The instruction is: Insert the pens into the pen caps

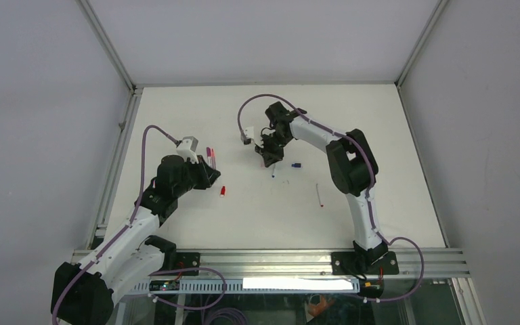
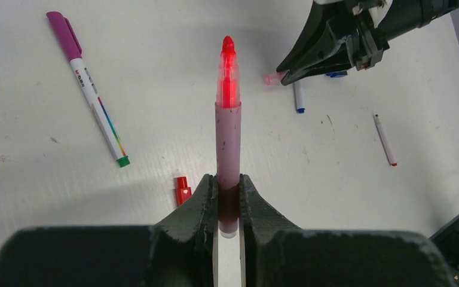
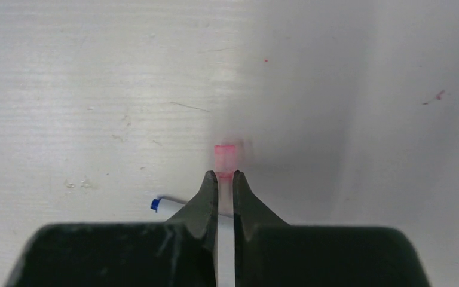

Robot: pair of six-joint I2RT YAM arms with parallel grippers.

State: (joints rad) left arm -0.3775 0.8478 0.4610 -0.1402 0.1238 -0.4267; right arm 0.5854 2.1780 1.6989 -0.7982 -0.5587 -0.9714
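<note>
White, faintly scuffed surface (image 1: 257,223) between plain grey walls (image 1: 40,101): the left end effector (image 2: 229,185), its matte black jaws drawn narrow, clamps the lower barrel of a pale pink pen (image 2: 229,119). The pen stands straight out ahead of the fingers, its translucent red tip bare. Just beside the left finger a stubby red cap (image 2: 182,190) lies on the surface. Farther to that side rests a magenta-capped pen (image 2: 89,89), its slim white barrel printed with a rainbow stripe and ending in green.

Toward the back of the surface, the right end effector (image 3: 226,176) is pinched on a small translucent pale pink cap (image 3: 226,158), which juts from the fingertips. Whether the cap touches the surface cannot be told. A white blue-tipped pen (image 3: 167,204) lies flat beside it, partly hidden behind the black fingers. A tiny blue cap (image 1: 296,164) sits near that end effector, and a thin white red-tipped pen (image 1: 319,196) lies well apart, nearer the arm bases.
</note>
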